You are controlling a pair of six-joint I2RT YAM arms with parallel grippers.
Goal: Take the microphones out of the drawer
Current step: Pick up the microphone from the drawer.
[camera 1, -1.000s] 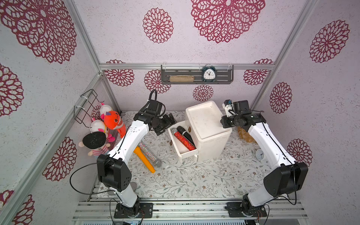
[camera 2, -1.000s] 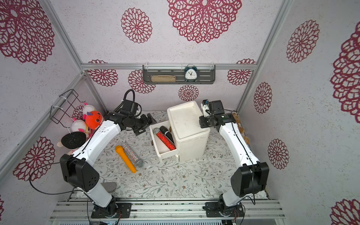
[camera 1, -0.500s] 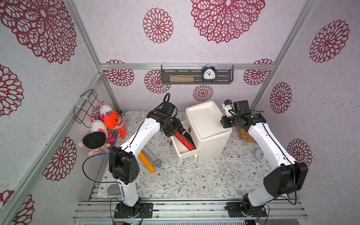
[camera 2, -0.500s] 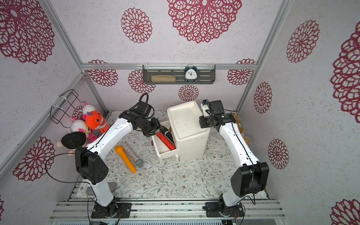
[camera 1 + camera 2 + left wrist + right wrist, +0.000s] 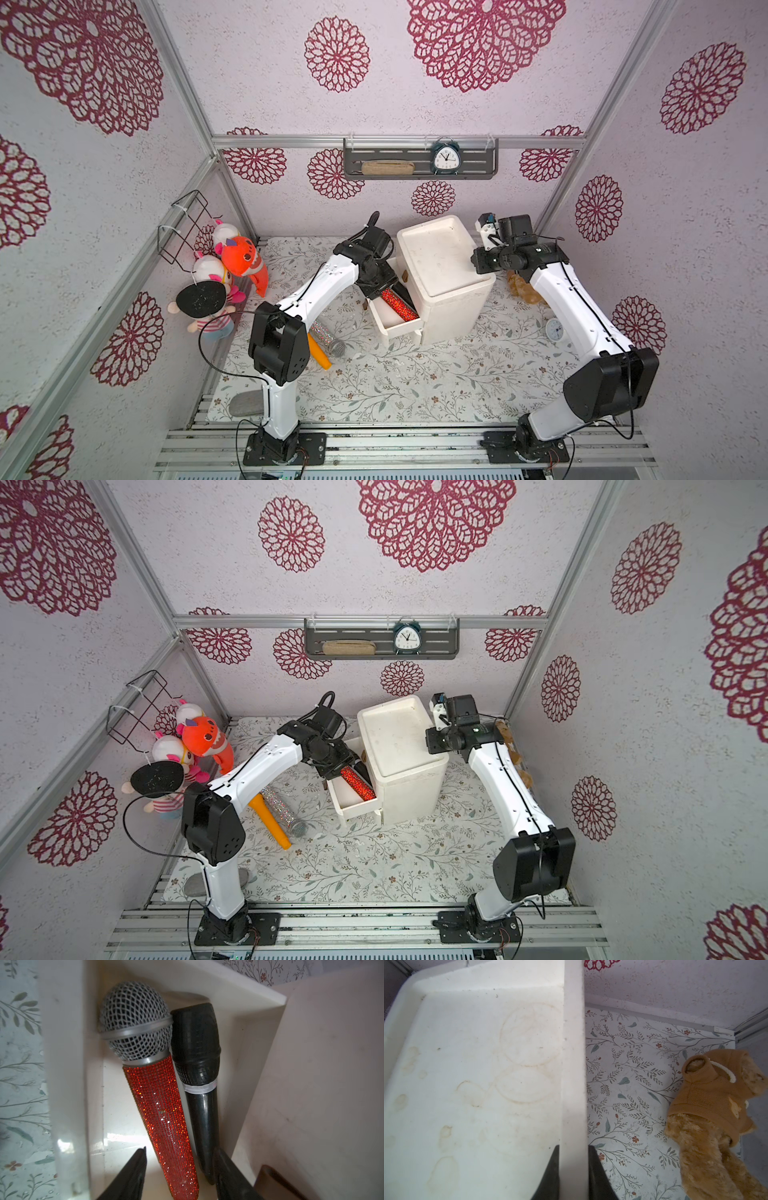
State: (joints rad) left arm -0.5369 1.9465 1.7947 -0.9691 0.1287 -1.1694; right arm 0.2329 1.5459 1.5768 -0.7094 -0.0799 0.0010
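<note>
"left wrist view, what have i got?"
"your left gripper [image 5: 180, 1149] hangs over the pulled-out drawer [image 5: 68, 1084], jaws apart, with the handle of the red microphone [image 5: 158, 1109] between them; the black microphone [image 5: 199, 1095] lies touching it, on the cabinet [image 5: 311, 1084] side."
"and my right gripper [image 5: 574, 1147]?"
"closed tight on the cabinet's top rim. both microphones lie inside the drawer, heads at one end wall."

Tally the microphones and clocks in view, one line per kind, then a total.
Microphones: 3 (red glitter microphone and black microphone in the drawer, silver glitter microphone on the table)
Clocks: 2 (teal alarm clock on the shelf, small clock on the table)
Total: 5
Orange stick beside the silver one left out: kind unclear.
</note>
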